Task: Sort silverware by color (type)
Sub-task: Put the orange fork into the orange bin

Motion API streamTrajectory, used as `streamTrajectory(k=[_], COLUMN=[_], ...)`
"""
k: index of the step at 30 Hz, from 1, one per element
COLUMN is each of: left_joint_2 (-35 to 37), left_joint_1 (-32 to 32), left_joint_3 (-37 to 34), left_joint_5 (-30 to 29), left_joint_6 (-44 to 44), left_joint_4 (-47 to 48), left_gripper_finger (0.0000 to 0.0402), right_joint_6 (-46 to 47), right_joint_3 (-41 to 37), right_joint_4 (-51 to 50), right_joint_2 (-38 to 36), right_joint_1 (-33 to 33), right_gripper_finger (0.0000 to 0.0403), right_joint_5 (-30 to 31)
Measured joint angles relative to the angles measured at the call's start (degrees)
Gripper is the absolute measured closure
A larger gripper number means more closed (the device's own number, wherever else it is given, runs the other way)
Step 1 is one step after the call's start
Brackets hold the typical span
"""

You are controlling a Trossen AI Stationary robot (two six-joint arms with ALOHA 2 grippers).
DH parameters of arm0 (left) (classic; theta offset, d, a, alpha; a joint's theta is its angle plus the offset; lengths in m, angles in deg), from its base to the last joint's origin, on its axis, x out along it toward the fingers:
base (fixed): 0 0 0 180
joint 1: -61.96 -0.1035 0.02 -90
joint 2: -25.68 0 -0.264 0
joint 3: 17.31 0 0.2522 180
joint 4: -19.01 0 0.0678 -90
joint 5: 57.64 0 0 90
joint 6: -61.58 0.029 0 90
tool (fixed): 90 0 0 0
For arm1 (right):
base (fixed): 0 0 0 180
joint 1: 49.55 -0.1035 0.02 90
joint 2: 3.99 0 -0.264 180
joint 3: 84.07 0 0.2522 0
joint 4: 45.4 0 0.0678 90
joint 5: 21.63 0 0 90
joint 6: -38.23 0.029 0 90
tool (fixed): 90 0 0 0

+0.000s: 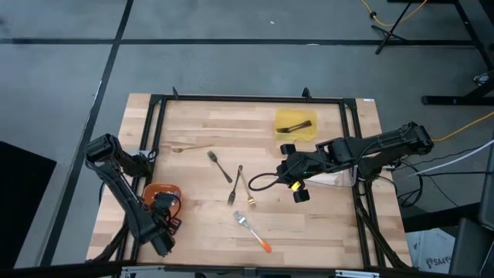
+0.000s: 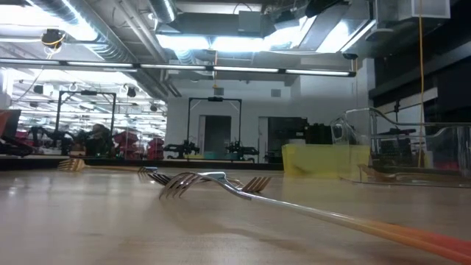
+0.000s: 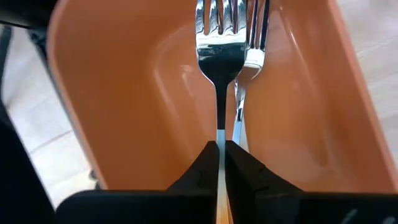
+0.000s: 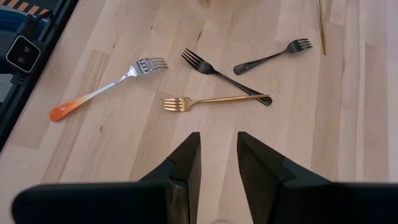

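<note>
My left gripper (image 3: pixel 219 152) is at the table's near left, over the orange tray (image 1: pixel 158 193), and is shut on a silver fork (image 3: pixel 217 43). A second silver fork (image 3: pixel 249 56) lies in that tray beside it. My right gripper (image 4: pixel 217 149) hovers open above the table's middle right (image 1: pixel 297 185) and touches nothing. Lying flat on the wood are a silver fork with an orange handle (image 4: pixel 106 90), a gold fork (image 4: pixel 214 101), two dark forks (image 4: pixel 227 78) (image 4: pixel 273 57) and a thin gold utensil (image 1: pixel 189 148). A dark utensil (image 1: pixel 293 125) lies in the yellow tray (image 1: pixel 296 135). My left gripper pinches the silver fork by its handle (image 3: pixel 219 134), just behind the neck, between its two fingers. The fork runs forward along the fingers, and its tines (image 3: pixel 214 15) point away over the orange tray's floor. I cannot tell whether the head rests on the tray.
A clear tray (image 1: pixel 340 179) stands at the table's right edge, beside my right arm. A black frame (image 1: pixel 247 99) borders the table top. The silver fork with the orange handle (image 2: pixel 294 210) lies nearest the near edge. Bare wood lies between the orange tray and the middle forks.
</note>
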Motion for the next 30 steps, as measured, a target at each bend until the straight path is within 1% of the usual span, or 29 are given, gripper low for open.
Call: streamTrajectory(k=[14, 20, 30], left_joint_2=[0.0, 0.1, 0.0], left_joint_1=[0.0, 0.0, 0.0], left_joint_3=[-8.1, -8.4, -8.5], left_joint_5=[0.9, 0.9, 0.4], left_joint_6=[0.4, 0.4, 0.4], left_joint_4=[-9.0, -9.5, -9.7], left_gripper_finger=[0.0395, 0.0393, 0.0364], right_joint_6=[0.0, 0.0, 0.0], right_joint_3=[0.0, 0.0, 0.0], right_joint_4=[0.0, 0.0, 0.0], right_joint_2=[0.0, 0.0, 0.0], right_joint_1=[0.0, 0.0, 0.0], right_gripper_finger=[0.0308, 0.0308, 0.0308], right_joint_5=[0.0, 0.1, 0.1])
